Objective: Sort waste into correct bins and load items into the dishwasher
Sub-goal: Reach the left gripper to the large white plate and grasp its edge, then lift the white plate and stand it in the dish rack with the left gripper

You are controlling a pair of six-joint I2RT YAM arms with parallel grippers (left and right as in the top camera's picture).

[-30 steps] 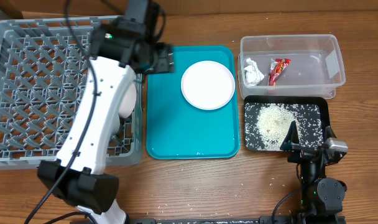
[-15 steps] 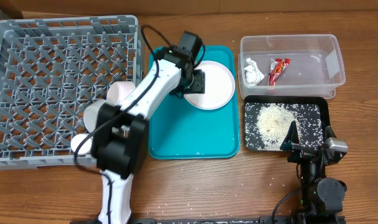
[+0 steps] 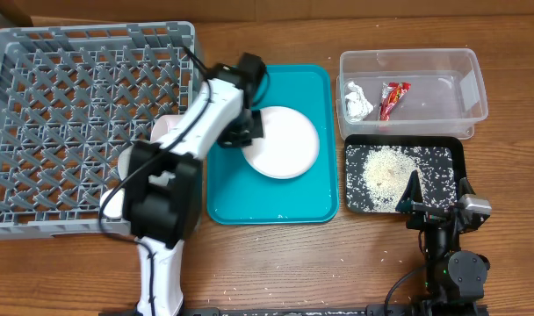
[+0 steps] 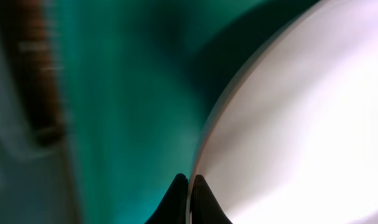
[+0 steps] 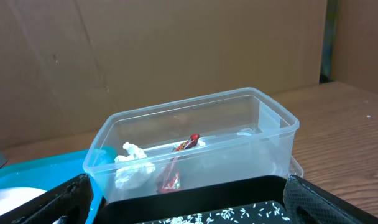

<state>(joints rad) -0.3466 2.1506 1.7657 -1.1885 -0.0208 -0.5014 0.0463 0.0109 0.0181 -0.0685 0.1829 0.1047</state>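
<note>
1. Overhead: one white plate is held just above the teal tray, with bare tray to its right and near side. The left gripper is at the plate's left rim. At far right, one clear tub holds one tissue wad and one red wrapper. Just nearer, one black tray carries rice grains. One grey rack stands at left.
2. Left wrist: the jaws are pinched on the plate's rim. The plate is smooth, glossy white.
3. Right wrist: the right gripper faces the tub, jaws wide apart and holding nothing.

teal tray: flat, mid-table | wooden table: brown | cardboard wall: behind table, brown
</note>
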